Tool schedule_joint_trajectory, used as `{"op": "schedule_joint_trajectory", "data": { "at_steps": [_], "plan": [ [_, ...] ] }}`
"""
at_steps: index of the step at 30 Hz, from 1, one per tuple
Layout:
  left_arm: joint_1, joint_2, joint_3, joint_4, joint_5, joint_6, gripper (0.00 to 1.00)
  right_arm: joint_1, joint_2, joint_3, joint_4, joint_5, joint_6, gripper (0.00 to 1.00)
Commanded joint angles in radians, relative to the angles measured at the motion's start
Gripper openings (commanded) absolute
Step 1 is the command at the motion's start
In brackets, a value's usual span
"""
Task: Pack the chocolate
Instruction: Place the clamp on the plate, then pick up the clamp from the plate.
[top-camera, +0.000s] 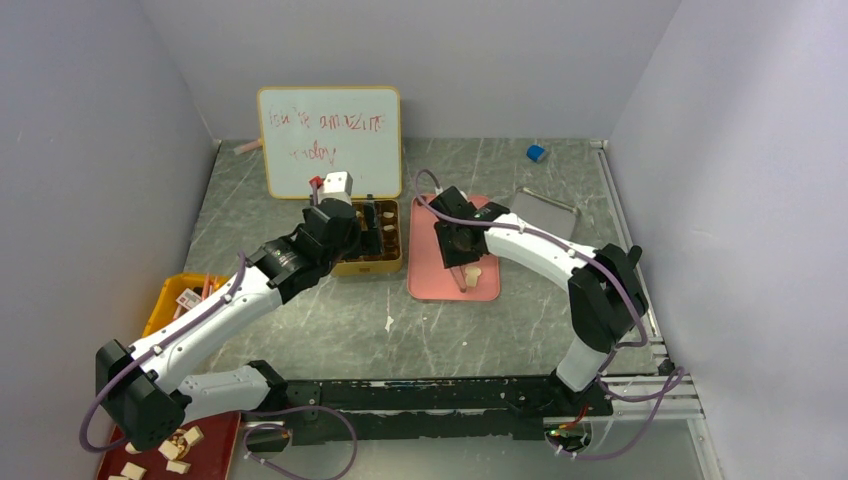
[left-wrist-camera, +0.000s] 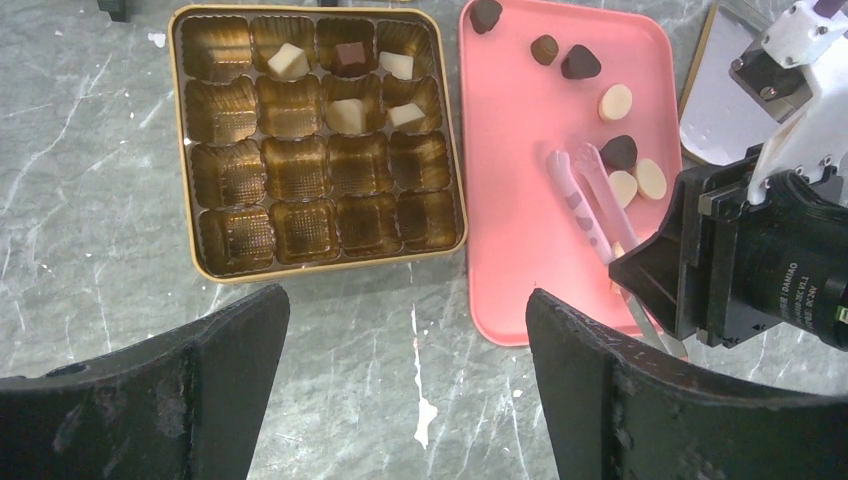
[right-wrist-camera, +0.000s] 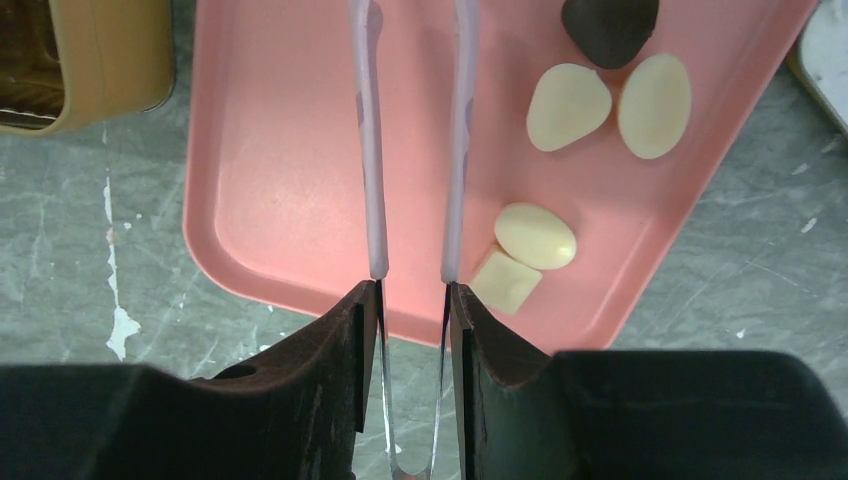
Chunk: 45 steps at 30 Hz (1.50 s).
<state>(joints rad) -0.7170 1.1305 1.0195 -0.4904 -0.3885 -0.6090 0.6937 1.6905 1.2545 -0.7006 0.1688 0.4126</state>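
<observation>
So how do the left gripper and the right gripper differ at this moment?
The left gripper stands wide open and holds nothing; the right gripper is closed on the pink tongs. The left gripper is by the gold box; the right gripper is over the pink tray, beside loose chocolate pieces. Both are black and two-fingered.

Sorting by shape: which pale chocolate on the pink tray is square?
The flat square piece nearest the right fingers, beside an oval one; other pale pieces are rounded.
</observation>
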Motion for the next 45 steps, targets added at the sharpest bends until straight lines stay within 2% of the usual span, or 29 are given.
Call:
{"op": "schedule_joint_trajectory", "data": {
  "at_steps": [1, 16, 26, 29, 38, 42, 45],
  "plan": [
    [-0.005, -0.017, 0.002, 0.019, 0.009, 0.006, 0.93, 0.03, -0.039, -0.007, 0.047, -0.018, 0.03, 0.34],
    [-0.027, -0.032, -0.013, -0.005, -0.006, -0.018, 0.92, 0.065, -0.022, -0.168, 0.193, -0.032, 0.062, 0.36],
    [-0.036, -0.034, -0.015, -0.015, -0.016, -0.021, 0.92, 0.065, 0.028, -0.173, 0.237, -0.042, 0.042, 0.44],
    [-0.036, -0.029, -0.013, -0.012, -0.018, -0.018, 0.93, 0.064, 0.041, -0.18, 0.247, -0.038, 0.042, 0.49],
    [-0.036, -0.014, -0.012, -0.008, -0.019, -0.01, 0.93, 0.064, 0.078, -0.188, 0.275, -0.034, 0.039, 0.5],
    [-0.037, -0.015, -0.016, -0.007, -0.021, -0.012, 0.93, 0.064, 0.081, -0.186, 0.275, -0.027, 0.033, 0.48],
    [-0.036, -0.015, -0.018, -0.007, -0.023, -0.014, 0.93, 0.065, 0.074, -0.186, 0.272, -0.018, 0.03, 0.36]
  ]
}}
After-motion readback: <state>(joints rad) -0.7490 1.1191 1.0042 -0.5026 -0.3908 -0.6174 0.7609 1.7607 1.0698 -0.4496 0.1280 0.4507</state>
